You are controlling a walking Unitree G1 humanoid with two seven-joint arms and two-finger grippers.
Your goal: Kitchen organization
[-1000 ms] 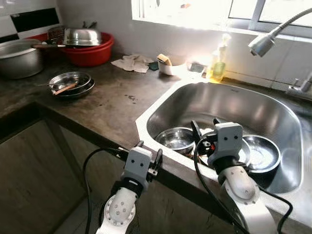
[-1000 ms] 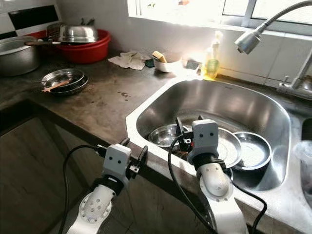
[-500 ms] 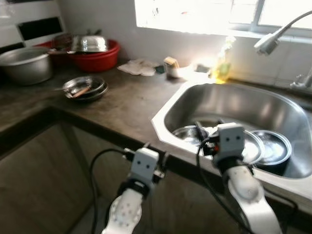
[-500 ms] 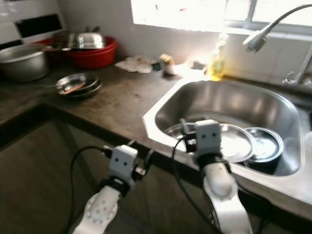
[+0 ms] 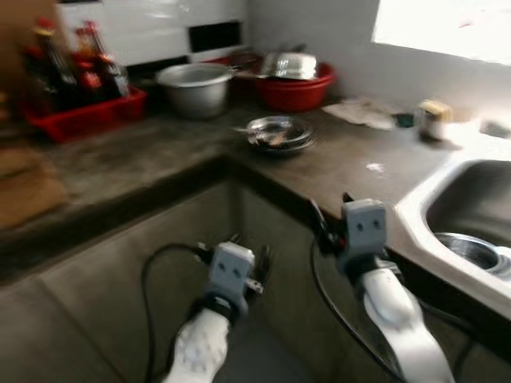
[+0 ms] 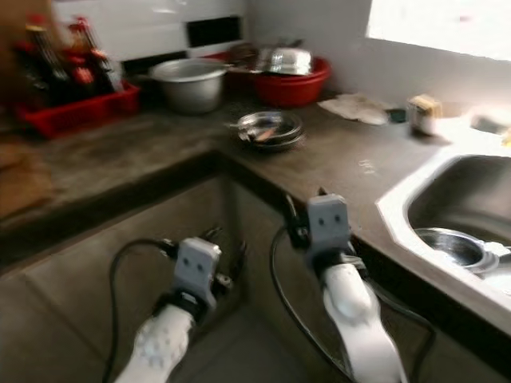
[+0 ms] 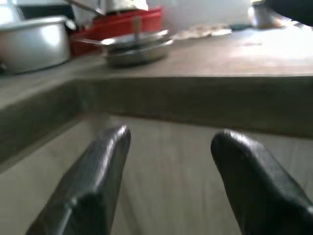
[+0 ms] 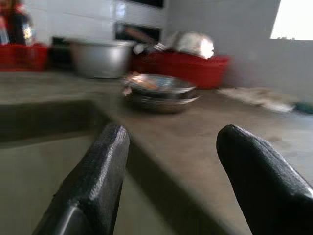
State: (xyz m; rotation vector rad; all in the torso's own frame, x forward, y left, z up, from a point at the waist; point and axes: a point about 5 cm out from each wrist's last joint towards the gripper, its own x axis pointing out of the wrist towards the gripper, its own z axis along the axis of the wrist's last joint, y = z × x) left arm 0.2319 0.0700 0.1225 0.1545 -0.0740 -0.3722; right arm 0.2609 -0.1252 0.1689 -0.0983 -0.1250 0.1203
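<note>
- Facing a dark, matte stone-look counter (image 5: 335,163) that turns a corner, you have both arms held low in front of the cabinet fronts below it; the head views are blurred.
- Your left gripper (image 7: 168,181) is spread wide and empty, as is your right gripper (image 8: 178,183).
- Little looks done, as far as you can judge: a shiny stack of shallow steel plates (image 5: 278,133) sits out on the counter.
- Behind it stand a dull metal pot (image 5: 196,86) and a glossy red basin (image 5: 293,84) holding steelware.
- A red tray of dark bottles (image 5: 80,88) sits far left.
- Round steel bowls (image 6: 451,247) lie in the sink (image 6: 447,203).
</note>
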